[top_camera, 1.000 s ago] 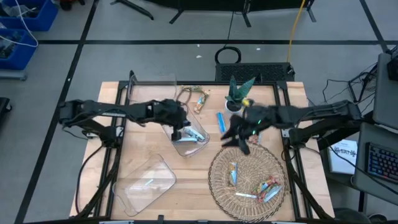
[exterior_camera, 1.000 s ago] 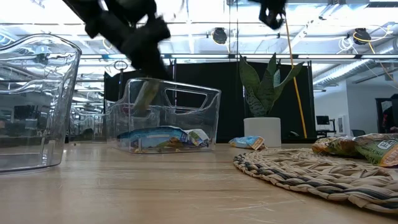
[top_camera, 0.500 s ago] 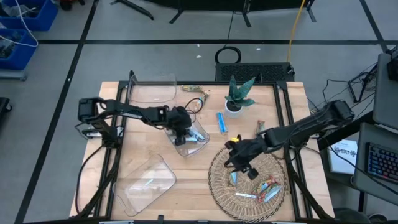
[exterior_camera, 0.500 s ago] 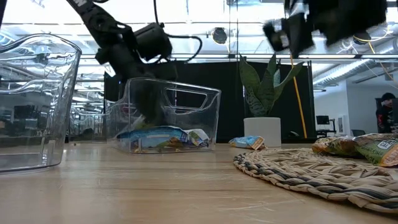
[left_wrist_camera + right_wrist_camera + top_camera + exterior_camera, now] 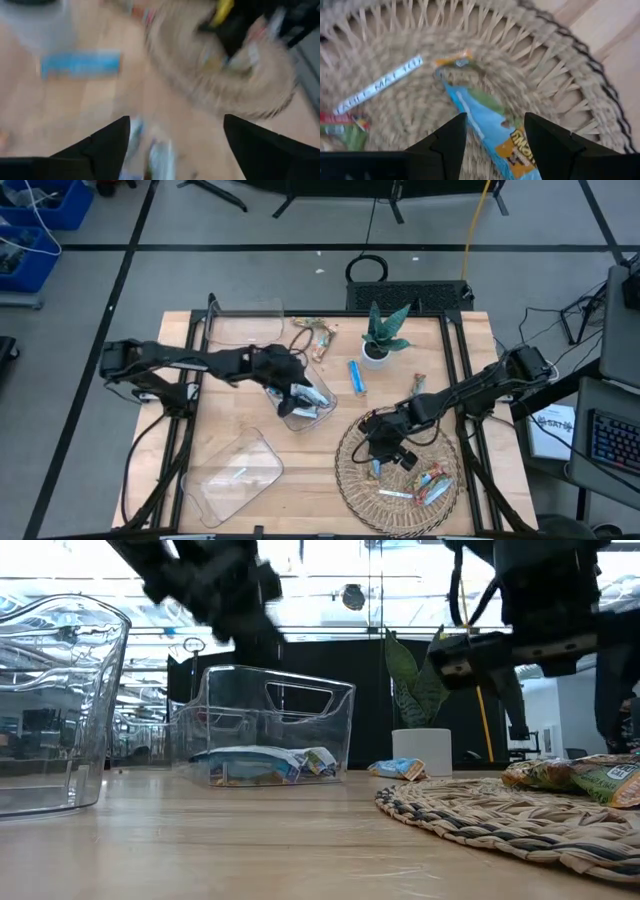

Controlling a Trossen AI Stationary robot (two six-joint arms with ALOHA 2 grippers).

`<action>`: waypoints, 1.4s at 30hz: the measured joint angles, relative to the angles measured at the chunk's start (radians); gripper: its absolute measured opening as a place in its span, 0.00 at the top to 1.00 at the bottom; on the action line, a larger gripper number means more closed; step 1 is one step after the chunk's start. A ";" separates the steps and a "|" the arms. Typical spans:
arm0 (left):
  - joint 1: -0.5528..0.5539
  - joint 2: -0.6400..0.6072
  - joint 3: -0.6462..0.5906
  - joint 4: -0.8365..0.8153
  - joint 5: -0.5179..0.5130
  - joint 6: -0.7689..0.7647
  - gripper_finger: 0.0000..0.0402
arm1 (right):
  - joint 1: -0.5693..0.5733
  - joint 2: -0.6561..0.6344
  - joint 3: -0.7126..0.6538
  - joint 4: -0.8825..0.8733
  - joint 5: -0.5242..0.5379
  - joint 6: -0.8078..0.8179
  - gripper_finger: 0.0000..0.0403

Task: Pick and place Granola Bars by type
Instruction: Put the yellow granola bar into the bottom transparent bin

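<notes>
Granola bars lie in three places. Several lie in the clear bin, one blue bar lies flat on the wood, and several lie in the woven basket. My left gripper hovers over the clear bin, open and holding nothing. My right gripper hangs open just above the basket. Its fingers stand on either side of a blue bar without touching it. A thin white label strip lies beside that one.
A potted plant stands at the far middle, with loose bars to its left. One empty clear container is at the far left and another at the near left. Bare wood lies between the bin and the basket.
My left gripper dipped into the clear bin with a greenish bar, let it go and has risen above the bin's rim. My right gripper has swung from beside the plant toward the near edge, dropped low over the basket and rolled at the wrist.
</notes>
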 joint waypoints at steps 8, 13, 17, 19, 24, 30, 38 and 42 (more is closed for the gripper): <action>-0.102 -0.158 0.054 0.082 -0.102 -0.078 0.17 | -0.024 0.047 -0.030 0.058 0.003 -0.045 0.53; -0.149 -0.188 0.094 0.118 -0.159 -0.061 0.22 | -0.024 0.108 -0.045 0.088 -0.001 -0.023 0.58; -0.165 -0.196 0.131 0.132 -0.192 -0.027 0.27 | -0.024 0.107 -0.046 0.091 0.026 -0.015 0.71; -0.169 -0.200 0.141 0.123 -0.210 -0.024 0.30 | -0.024 0.081 -0.046 0.080 0.031 -0.010 0.81; -0.169 -0.207 0.154 0.133 -0.253 -0.021 0.36 | -0.024 -0.060 -0.012 -0.002 0.105 0.061 0.96; -0.177 -0.201 0.153 0.165 -0.260 0.051 0.39 | -0.036 -0.298 0.100 -0.094 0.268 0.283 0.98; -0.259 -0.199 0.152 0.410 -0.249 0.496 0.38 | -0.144 -0.475 0.130 0.344 0.430 0.538 0.99; -0.266 -0.197 0.152 0.428 -0.351 0.597 0.38 | -0.188 -0.442 0.130 0.514 0.422 0.561 0.99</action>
